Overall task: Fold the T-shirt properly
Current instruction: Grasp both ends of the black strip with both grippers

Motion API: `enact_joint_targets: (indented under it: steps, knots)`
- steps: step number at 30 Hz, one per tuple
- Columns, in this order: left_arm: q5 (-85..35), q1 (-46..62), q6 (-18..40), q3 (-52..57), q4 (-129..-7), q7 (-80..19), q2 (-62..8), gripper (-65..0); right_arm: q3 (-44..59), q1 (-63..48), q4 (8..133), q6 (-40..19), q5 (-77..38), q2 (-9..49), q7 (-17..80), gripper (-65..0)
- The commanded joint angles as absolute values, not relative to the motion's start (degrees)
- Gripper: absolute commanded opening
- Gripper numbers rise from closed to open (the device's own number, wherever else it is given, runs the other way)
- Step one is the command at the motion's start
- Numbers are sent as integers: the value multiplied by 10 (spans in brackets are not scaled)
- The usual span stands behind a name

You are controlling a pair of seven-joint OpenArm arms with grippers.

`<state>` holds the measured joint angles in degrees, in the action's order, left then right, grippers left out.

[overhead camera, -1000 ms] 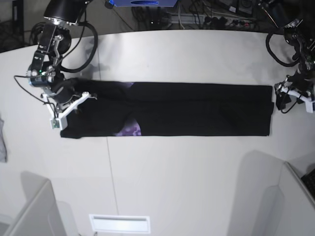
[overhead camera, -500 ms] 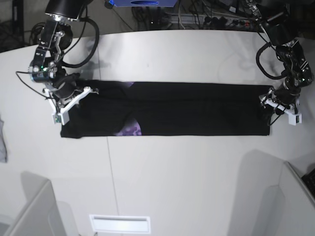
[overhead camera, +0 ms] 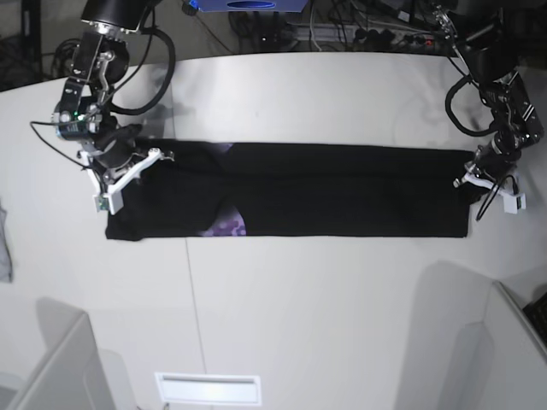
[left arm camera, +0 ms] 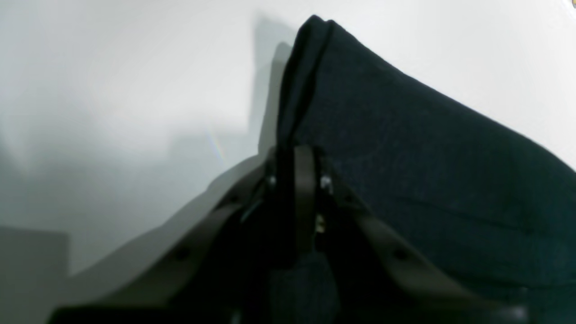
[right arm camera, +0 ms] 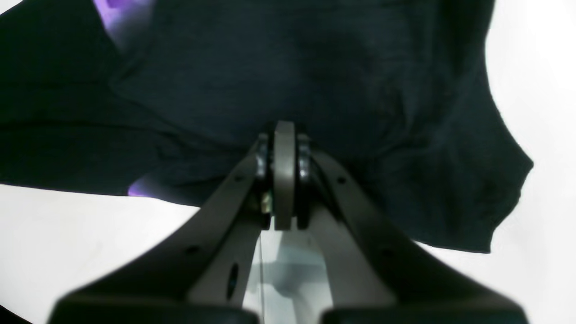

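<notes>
The black T-shirt (overhead camera: 342, 192) lies folded into a long strip across the white table (overhead camera: 299, 299), with a patch of purple print (overhead camera: 226, 226) showing near its left part. My right gripper (overhead camera: 120, 168) is above the strip's left end. In the right wrist view it (right arm camera: 283, 130) is shut on nothing, above puckered black cloth (right arm camera: 337, 67). My left gripper (overhead camera: 469, 182) is at the strip's right end. In the left wrist view it (left arm camera: 297, 155) is shut on the shirt's folded edge (left arm camera: 427, 157), which is raised a little there.
A small grey cloth scrap (overhead camera: 4, 248) lies at the table's left edge. A white slotted plate (overhead camera: 208, 389) sits at the front. Grey panels (overhead camera: 60, 367) stand at both front corners. Cables and boxes (overhead camera: 342, 30) line the back edge.
My left gripper has moved in from the right onto the shirt's right end. My right gripper has shifted slightly up and right above the left end.
</notes>
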<state>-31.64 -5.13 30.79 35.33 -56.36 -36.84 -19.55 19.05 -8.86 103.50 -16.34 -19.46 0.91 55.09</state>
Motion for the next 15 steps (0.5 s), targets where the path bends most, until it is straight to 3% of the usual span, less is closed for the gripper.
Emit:
enact_joint_targets:
  steps: [1,8,15]
  knots:
    - [-287,-51,297,352,-558,-400,-202,-650,193,-86,1047,-167,-210,13,541,-650]
    - [-288,-45,297,351,-589,-378,-232,-650,198,-117,1046,-167,-338,27,541,-650]
    - [-287,-1,297,352,-680,-356,-237,-650,198,-127,1046,-167,-349,29,541,-650]
